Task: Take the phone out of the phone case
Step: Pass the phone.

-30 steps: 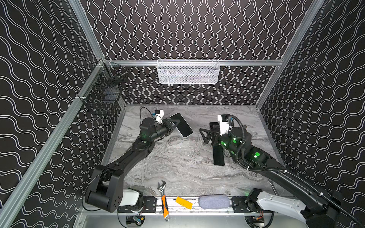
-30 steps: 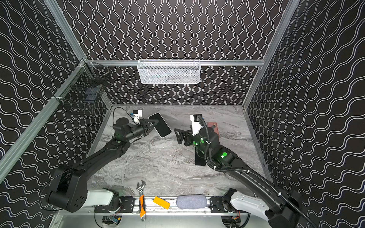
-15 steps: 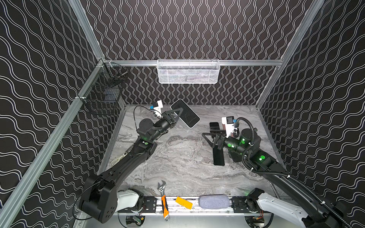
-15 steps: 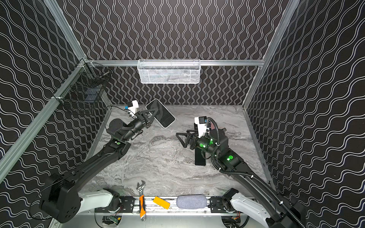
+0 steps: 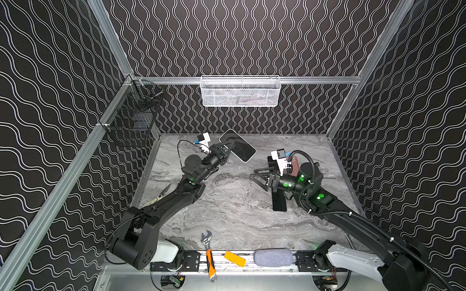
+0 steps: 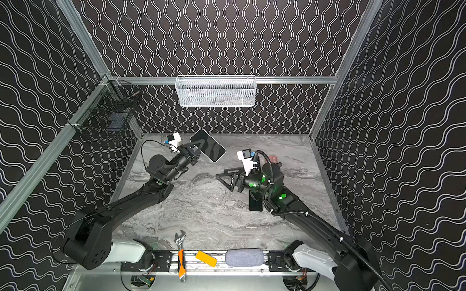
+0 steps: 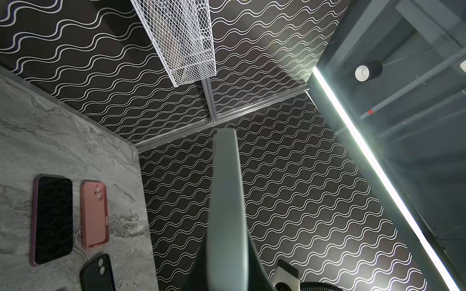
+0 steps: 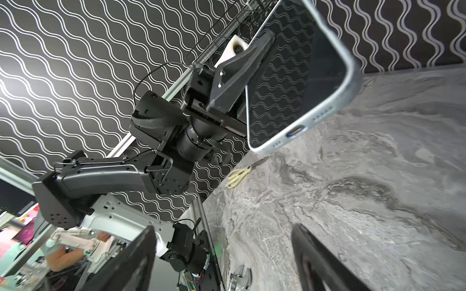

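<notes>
1. While the left gripper (image 5: 227, 149) pinches it from one long side, the phone (image 5: 238, 148) hangs tilted in the air over the rear of the marble table (image 5: 227, 209), left of centre in both top views.
2. Its dark glass mirrors the wavy wall pattern.
3. A pale, bluish-white phone case (image 8: 353, 83) wraps its edges and rounded corners. The phone sits fully inside it.
4. On the short end of the case, the right wrist view shows a charging-port cutout (image 8: 296, 131) with small speaker holes on either side.
5. One black finger (image 8: 242, 73) lies flat across the screen, so this claw is clamped on the cased phone.
6. The right gripper (image 5: 255, 176) hovers high over the table right of centre, jaws spread with nothing between them, well apart from the phone.
7. Beneath the right arm, a black phone (image 5: 279, 204) lies flat.
8. Seen from the left wrist, a purple-cased phone (image 7: 51, 219), a pink case (image 7: 94, 214) and a black case (image 7: 97, 272) rest on the table.
</notes>
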